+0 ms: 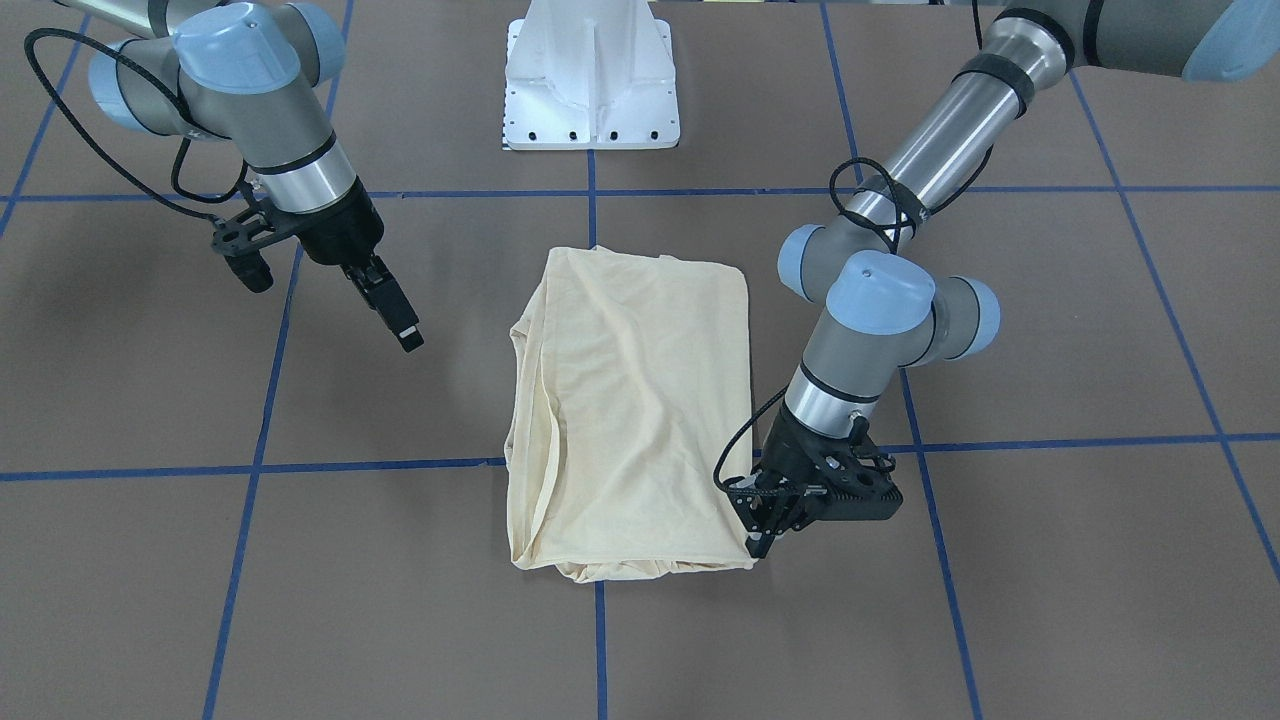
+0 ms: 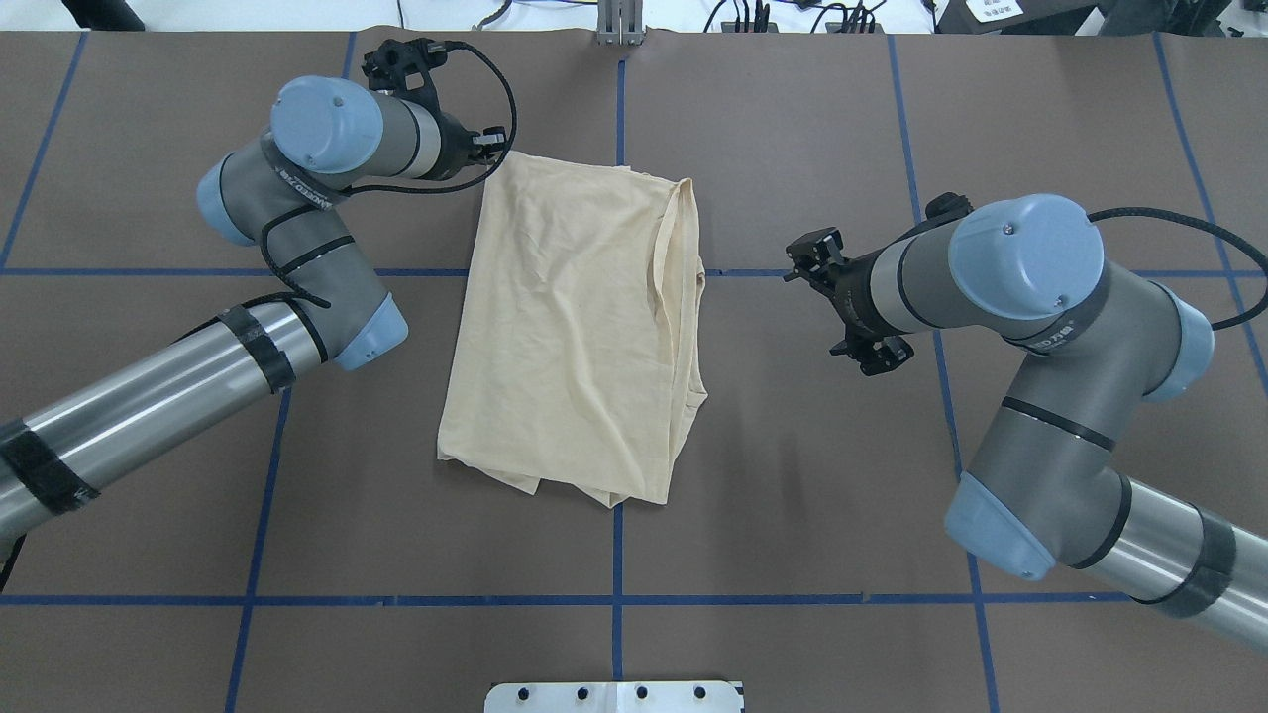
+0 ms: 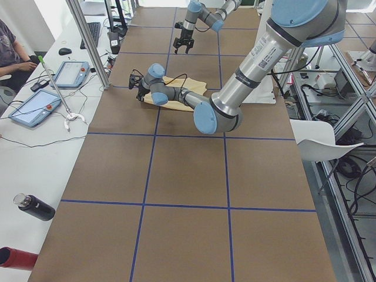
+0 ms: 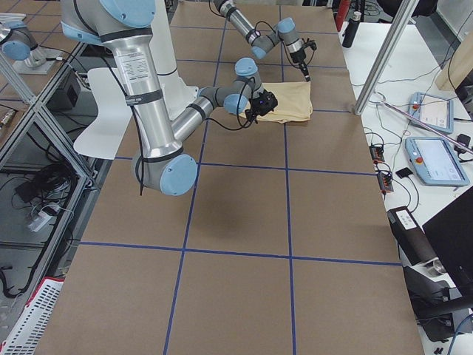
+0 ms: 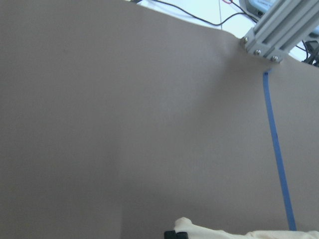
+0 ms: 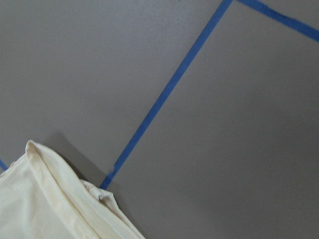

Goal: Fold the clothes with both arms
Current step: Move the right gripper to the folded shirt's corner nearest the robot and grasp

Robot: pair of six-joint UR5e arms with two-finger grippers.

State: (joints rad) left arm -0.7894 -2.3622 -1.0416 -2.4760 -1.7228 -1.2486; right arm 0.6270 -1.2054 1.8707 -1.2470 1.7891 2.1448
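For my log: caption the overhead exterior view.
Folded pale yellow-beige T-shirt on brown table; black left gripper at its far corner, right gripper apart.

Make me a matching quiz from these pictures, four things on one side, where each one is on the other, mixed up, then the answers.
1 T-shirt
2 left gripper
3 right gripper
4 pedestal base

A at a far corner of the T-shirt
B over bare table, apart from the T-shirt
C lying mid-table
D on the table's robot side

Pairs: 1-C, 2-A, 3-B, 4-D
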